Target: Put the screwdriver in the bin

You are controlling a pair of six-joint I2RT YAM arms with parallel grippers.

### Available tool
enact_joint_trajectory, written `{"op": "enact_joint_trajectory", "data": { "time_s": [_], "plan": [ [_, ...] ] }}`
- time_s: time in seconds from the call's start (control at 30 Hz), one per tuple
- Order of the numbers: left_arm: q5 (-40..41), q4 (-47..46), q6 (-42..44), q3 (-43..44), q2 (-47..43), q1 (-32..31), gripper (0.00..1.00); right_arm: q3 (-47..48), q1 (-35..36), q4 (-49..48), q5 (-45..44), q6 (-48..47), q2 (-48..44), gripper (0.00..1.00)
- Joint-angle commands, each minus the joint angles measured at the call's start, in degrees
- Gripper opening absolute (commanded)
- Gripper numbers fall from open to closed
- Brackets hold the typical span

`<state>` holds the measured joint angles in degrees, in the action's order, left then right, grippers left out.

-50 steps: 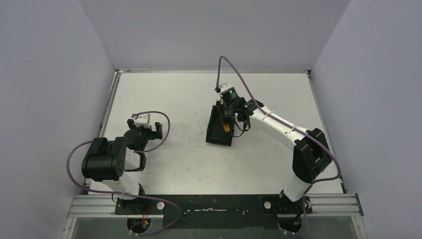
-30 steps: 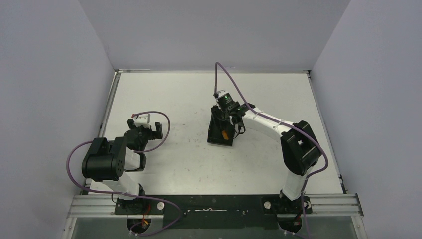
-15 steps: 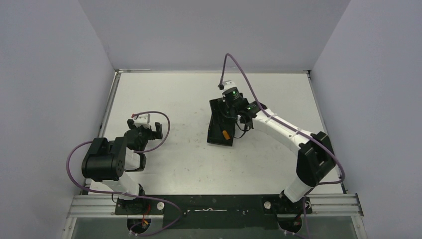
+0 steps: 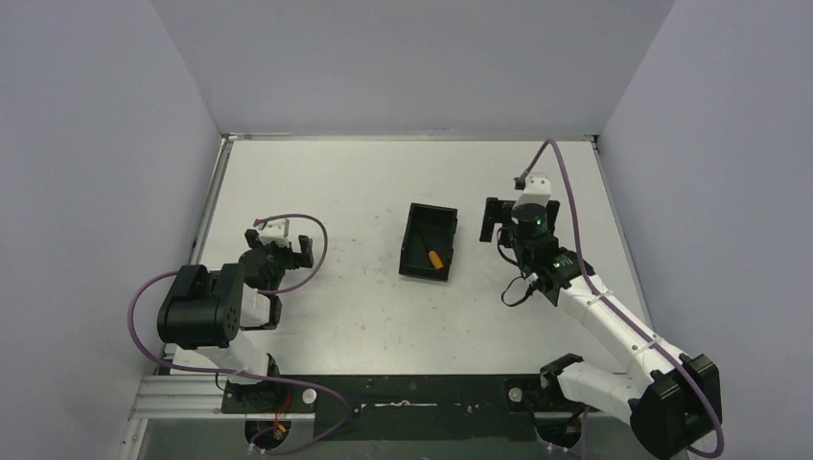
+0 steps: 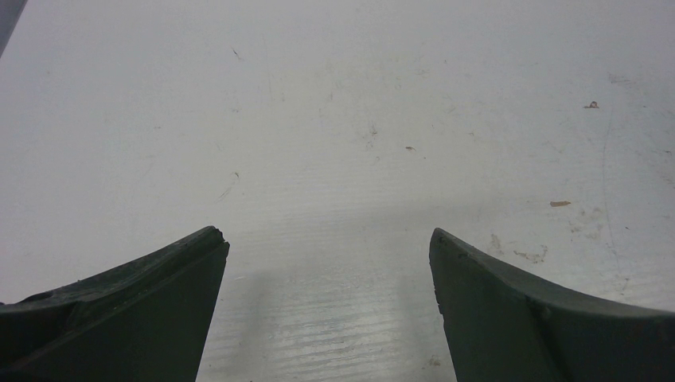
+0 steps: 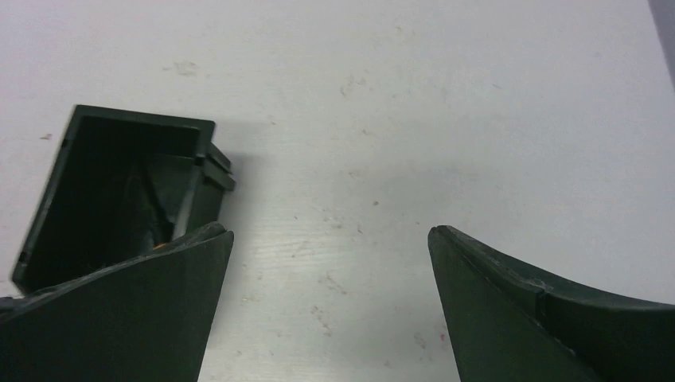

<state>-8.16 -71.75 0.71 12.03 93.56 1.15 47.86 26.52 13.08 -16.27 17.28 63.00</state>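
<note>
The screwdriver point(image 4: 435, 258), with its orange handle, lies inside the black bin point(image 4: 418, 222) near the bin's front end, at mid-table. My right gripper point(image 4: 511, 215) stands open to the right of the bin, apart from it, with nothing between its fingers. In the right wrist view the bin point(image 6: 143, 121) is at the left, partly behind my left finger point(image 6: 151, 310), and only a sliver of the orange screwdriver point(image 6: 160, 245) shows; the right gripper point(image 6: 329, 232) is over bare table. My left gripper point(image 4: 280, 241) rests open at the left, with the left gripper point(image 5: 324, 235) above bare table.
The white table point(image 4: 336, 316) is walled at the back and on both sides. A purple cable point(image 4: 566, 182) loops above the right wrist, and another cable point(image 4: 312, 235) arcs by the left wrist. Small scuffs mark the tabletop.
My right gripper has opened and drawn back from the bin to the right. The screwdriver now lies in the bin. The left arm has not moved.
</note>
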Motion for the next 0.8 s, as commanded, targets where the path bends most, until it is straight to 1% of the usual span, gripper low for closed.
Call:
{"op": "enact_joint_trajectory", "data": {
  "time_s": [0.0,0.03,0.23,0.33,0.5,0.77],
  "plan": [
    [0.05,-1.92,0.23,0.71,-0.91,-0.18,0.97,-7.94,-1.32,-11.52,-8.52,-0.05,-6.68,1.0],
    [0.02,-1.93,0.14,0.71,-0.92,-0.18,0.97,-10.85,-1.81,-12.46,-9.42,-0.24,-8.03,1.0],
    [0.08,-1.86,0.11,0.72,-0.87,-0.18,0.97,-25.46,-5.7,-25.32,-12.02,-3.25,-14.77,1.0],
    [0.08,-1.9,0.2,0.71,-0.89,-0.18,0.97,-30.99,-7.45,-30.65,-12.73,-3.86,-17.14,1.0],
    [0.08,-1.84,0.25,0.76,-0.85,-0.18,0.97,-34.64,-8.98,-34.84,-11.51,-3.65,-18.87,1.0],
    [0.07,-1.82,0.21,0.71,-0.89,-0.18,0.97,-34.94,-9.13,-35.24,-11.35,-3.39,-17.39,1.0]
  ]
}}
